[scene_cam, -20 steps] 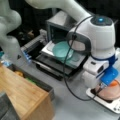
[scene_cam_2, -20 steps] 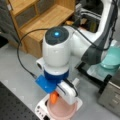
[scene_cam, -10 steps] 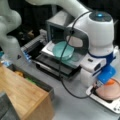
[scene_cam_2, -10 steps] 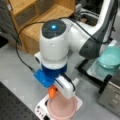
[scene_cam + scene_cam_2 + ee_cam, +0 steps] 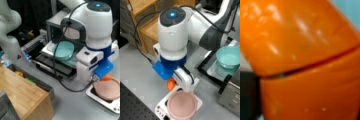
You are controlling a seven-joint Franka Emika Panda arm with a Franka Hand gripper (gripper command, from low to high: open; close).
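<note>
Held between gripper (image 5: 173, 81) fingers: orange object (image 5: 171, 84), beside pink bowl (image 5: 181, 105); gripper opening impossible to tell.

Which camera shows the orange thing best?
The wrist view: the orange thing fills nearly the whole picture, very close. Both front views show only a small bit peeking from under the arm, beside the pink bowl.

Arm's white wrist (image 5: 96, 32) at 2 o'clock; teal bowl (image 5: 63, 50) center; pink bowl (image 5: 108, 88) at 4 o'clock; wooden box (image 5: 22, 96) at 8 o'clock.
</note>
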